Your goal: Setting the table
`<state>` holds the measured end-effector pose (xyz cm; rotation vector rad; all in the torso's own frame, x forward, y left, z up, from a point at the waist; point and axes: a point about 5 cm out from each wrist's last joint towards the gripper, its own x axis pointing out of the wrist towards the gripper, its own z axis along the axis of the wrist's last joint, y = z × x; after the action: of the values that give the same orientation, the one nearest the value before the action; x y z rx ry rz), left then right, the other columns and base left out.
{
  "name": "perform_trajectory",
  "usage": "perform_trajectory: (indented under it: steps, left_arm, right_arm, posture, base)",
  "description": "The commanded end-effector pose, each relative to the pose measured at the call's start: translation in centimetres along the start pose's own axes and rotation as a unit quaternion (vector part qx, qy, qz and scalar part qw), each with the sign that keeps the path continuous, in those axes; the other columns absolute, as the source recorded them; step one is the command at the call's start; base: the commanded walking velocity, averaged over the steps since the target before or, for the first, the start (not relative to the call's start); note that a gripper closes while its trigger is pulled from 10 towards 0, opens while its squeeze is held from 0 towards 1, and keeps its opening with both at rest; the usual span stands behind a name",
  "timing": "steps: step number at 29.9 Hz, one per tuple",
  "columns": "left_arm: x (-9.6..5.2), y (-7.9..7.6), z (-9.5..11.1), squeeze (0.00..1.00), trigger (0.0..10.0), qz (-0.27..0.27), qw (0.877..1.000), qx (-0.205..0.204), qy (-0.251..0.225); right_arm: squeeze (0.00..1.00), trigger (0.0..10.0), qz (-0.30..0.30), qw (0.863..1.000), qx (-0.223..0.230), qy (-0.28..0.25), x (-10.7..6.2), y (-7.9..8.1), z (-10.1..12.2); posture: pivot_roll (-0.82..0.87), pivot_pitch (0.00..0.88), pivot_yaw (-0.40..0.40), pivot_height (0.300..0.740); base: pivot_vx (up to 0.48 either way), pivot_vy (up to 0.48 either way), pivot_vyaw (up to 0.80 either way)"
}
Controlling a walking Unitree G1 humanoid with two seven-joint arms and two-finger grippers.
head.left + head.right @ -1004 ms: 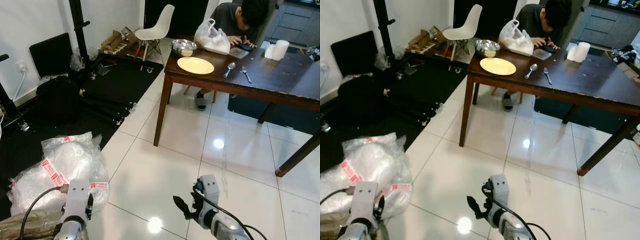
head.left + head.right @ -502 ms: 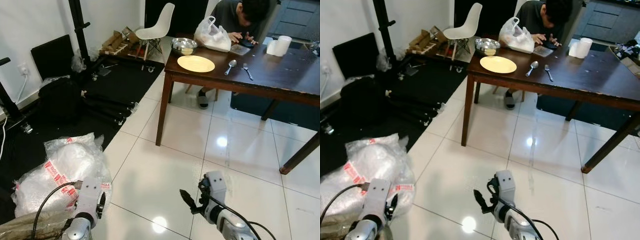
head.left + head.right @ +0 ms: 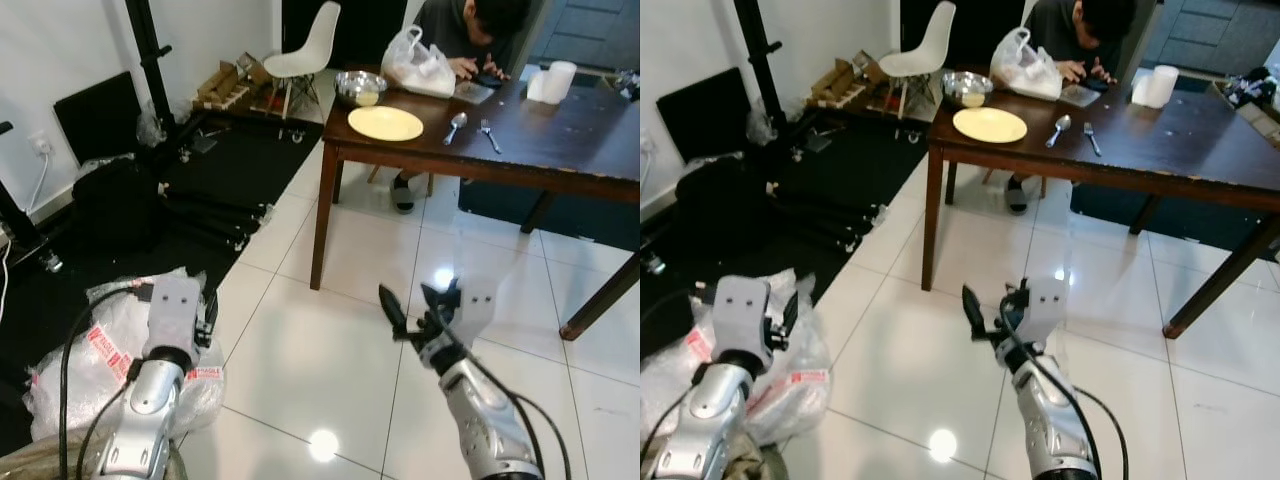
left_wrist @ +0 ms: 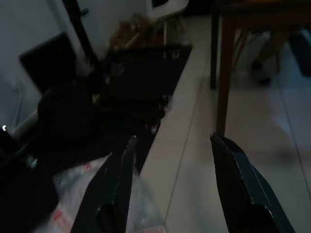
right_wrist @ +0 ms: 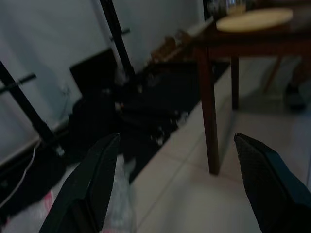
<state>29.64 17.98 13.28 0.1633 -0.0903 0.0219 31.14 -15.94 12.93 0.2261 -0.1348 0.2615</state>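
Facing plate (image 3: 385,123), tools (image 3: 412,303) apart

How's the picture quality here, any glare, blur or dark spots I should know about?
Left and right eye views: well lit and mostly sharp, with lamp glare on the glossy floor tiles and motion blur on the right gripper. Left wrist view: dim and soft, the table leg smeared. Right wrist view: also dark and hazy, though the yellow plate stands out brightly.

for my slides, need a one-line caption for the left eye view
Both open pincers, left and right, raised over bubble wrap and white tiles facing a table set with yellow plate.
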Motion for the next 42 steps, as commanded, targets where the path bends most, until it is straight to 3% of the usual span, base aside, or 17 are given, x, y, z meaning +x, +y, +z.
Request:
perform_trajectory:
  steps: [1,6,12,34,42]
  left_arm:
    - [0.0,-0.1,0.1,0.0,10.0,-0.005,1.0,-0.005,0.003]
    - [0.4,-0.8,1.7,0.0,10.0,-0.009,1.0,-0.003,-0.03]
    - [0.6,-3.1,3.5,0.0,10.0,-0.054,0.996,-0.003,-0.073]
    - [0.5,-3.9,3.7,0.0,10.0,-0.078,0.995,-0.008,-0.056]
    - [0.5,-3.9,3.5,0.0,10.0,-0.077,0.996,-0.009,-0.051]
  right_arm:
    - [0.0,10.0,-0.003,1.0,0.008,0.0,0.0,0.0,0.2]
    - [0.0,10.0,-0.004,1.0,0.004,0.003,-0.1,0.3,0.2]
    - [0.0,10.0,-0.031,0.999,0.021,0.022,-1.0,-0.1,-0.6]
    - [0.0,10.0,-0.045,0.998,0.02,0.044,-1.7,-0.1,-0.6]
    - [0.0,10.0,-0.016,0.998,0.024,0.051,-1.5,0.5,-0.5]
  posture:
    - [-0.03,0.0,0.029,0.74]
    - [-0.03,0.0,0.031,0.74]
    - [-0.05,0.0,0.046,0.74]
    - [-0.06,0.0,0.058,0.74]
    - [-0.07,0.0,0.061,0.74]
  base:
    - [0.0,0.0,0.0]
    - [0.0,0.0,0.0]
    - [0.315,0.0,-0.43]
    - [0.473,0.0,-0.8]
    - [0.48,0.0,0.0]
